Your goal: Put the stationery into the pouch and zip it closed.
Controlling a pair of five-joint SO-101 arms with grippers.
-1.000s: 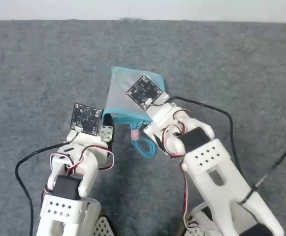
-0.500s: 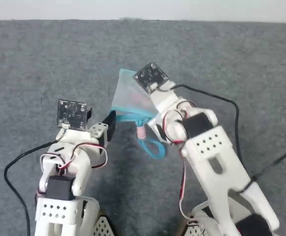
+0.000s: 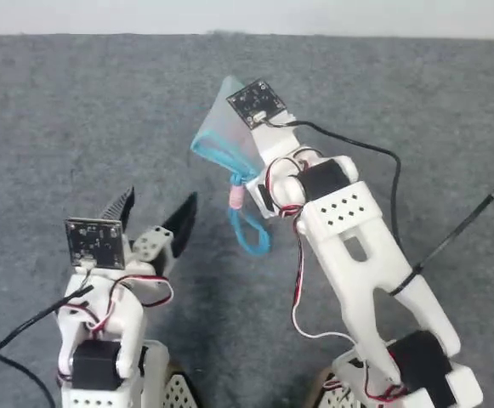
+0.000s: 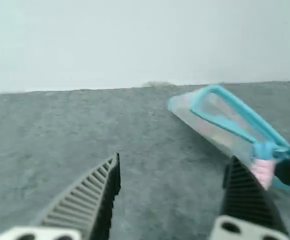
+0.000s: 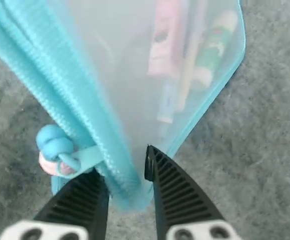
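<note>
Over the table [image 3: 59,102], the open pouch [image 3: 221,136] is released by parted left fingers [image 3: 183,221], kept clamped by right fingers [image 5: 172,185].

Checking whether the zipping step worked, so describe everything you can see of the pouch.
The pouch is a flat, frosted translucent sleeve edged in turquoise, with a turquoise zip whose edges stand apart. A pink tag and a turquoise cord loop dangle from its pull end. Stationery shows through it, pink and green-and-white pieces. It is tilted over the grey mat, pinched at the zip-end corner by the right gripper; whether it touches the mat is unclear.
</note>
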